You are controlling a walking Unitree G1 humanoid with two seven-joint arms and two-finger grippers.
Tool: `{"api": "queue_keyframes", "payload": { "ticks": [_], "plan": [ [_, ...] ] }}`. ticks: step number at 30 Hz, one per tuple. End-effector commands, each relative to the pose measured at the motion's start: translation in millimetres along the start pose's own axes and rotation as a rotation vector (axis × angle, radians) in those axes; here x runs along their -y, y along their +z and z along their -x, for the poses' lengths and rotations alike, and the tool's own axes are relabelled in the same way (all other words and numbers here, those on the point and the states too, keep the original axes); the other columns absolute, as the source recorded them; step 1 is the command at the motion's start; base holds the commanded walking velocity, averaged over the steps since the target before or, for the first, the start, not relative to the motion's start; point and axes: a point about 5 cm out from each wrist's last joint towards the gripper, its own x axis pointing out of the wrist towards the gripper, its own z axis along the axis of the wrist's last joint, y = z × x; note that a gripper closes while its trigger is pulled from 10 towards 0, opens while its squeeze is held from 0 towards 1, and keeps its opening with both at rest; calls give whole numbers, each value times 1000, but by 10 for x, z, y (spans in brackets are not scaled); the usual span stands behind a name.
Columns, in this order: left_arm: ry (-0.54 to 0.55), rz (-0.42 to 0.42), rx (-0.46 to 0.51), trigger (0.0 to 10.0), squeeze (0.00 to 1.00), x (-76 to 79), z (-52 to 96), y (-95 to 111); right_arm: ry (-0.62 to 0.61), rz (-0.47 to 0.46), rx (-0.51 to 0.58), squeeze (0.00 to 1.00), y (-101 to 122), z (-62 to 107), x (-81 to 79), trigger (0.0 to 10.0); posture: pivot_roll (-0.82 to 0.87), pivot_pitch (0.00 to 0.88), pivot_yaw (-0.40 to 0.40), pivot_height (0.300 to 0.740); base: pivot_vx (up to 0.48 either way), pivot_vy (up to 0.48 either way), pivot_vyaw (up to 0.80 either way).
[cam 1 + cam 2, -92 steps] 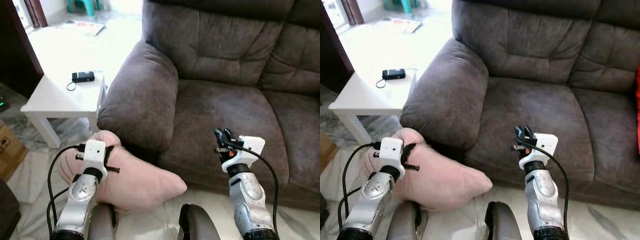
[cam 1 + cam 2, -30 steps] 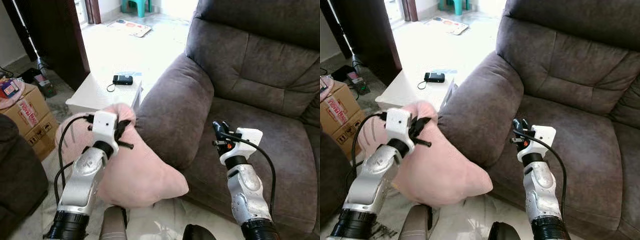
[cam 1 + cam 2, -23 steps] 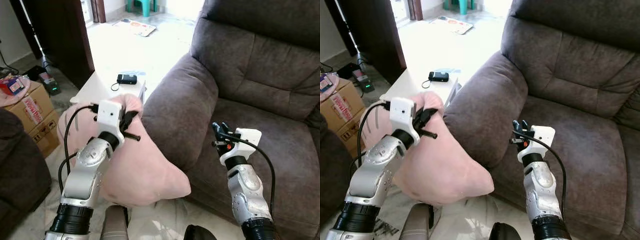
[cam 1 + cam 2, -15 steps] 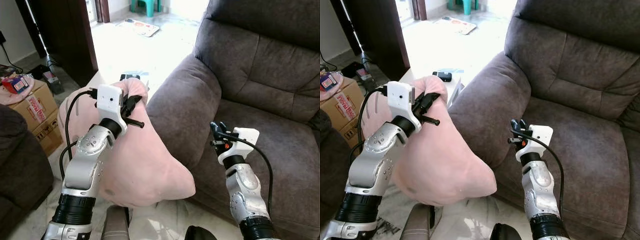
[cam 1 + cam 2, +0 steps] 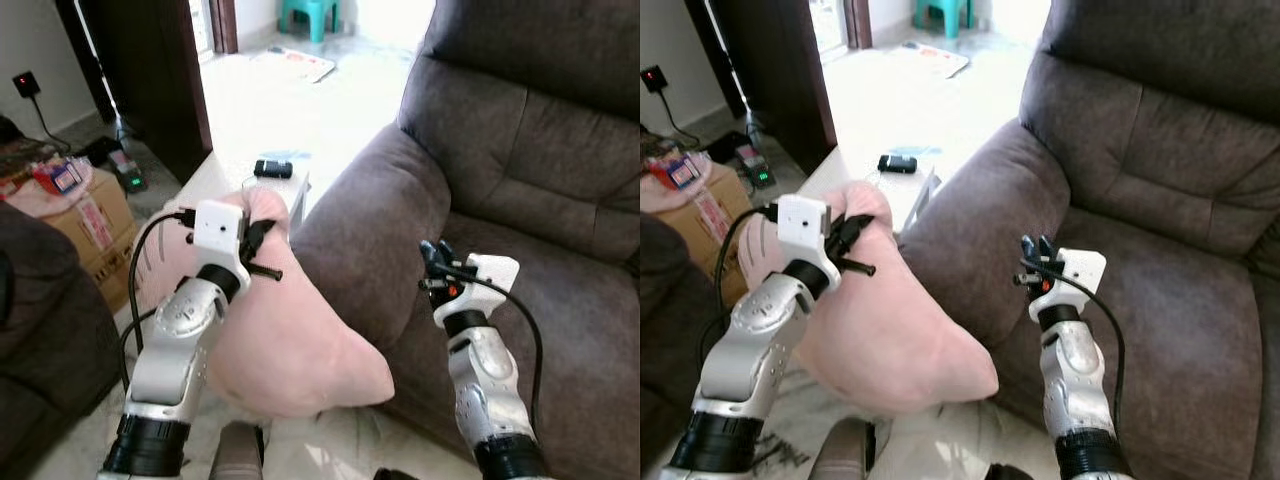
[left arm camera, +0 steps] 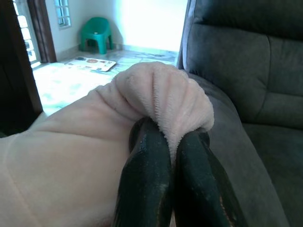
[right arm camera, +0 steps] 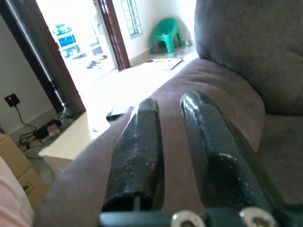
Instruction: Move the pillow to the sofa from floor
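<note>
The pink pillow hangs off the floor beside the brown sofa's armrest. My left gripper holds it by its top corner. In the left wrist view the two black fingers are shut on a fold of the pillow. My right gripper is raised over the front of the sofa seat. Its fingers stand a narrow gap apart with nothing between them. The pillow's lower corner sits close to the seat's front edge.
A white side table with a small black device stands just beyond the pillow, against the armrest. Cardboard boxes and dark furniture are on the left, a dark wooden door frame behind. Bright tiled floor lies further back.
My left gripper has lifted the pillow from the floor up beside the armrest. The whole view has shifted as I moved. The right arm has also moved up.
</note>
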Motion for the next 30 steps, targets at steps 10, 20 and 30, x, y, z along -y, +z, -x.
{"api": "queue_keyframes", "payload": {
  "ticks": [10, 20, 30],
  "plan": [
    [-43, -24, 160, 10000, 0, 95, -86, 347, -11, -11, 3, 0, 5, -38, -5, 10000, 186, 0, -85, 740, 0, 0, 0],
    [-31, -13, 164, 10000, 0, 96, -106, 338, 85, 59, -98, 0, -40, -56, 74, 10000, 178, 0, -91, 740, 0, 0, 0],
    [-34, -7, 160, 10000, 0, 121, -122, 299, 67, 112, -90, 0, 48, -111, 187, 10000, 173, 0, -93, 740, 0, 0, 0]
  ]
}}
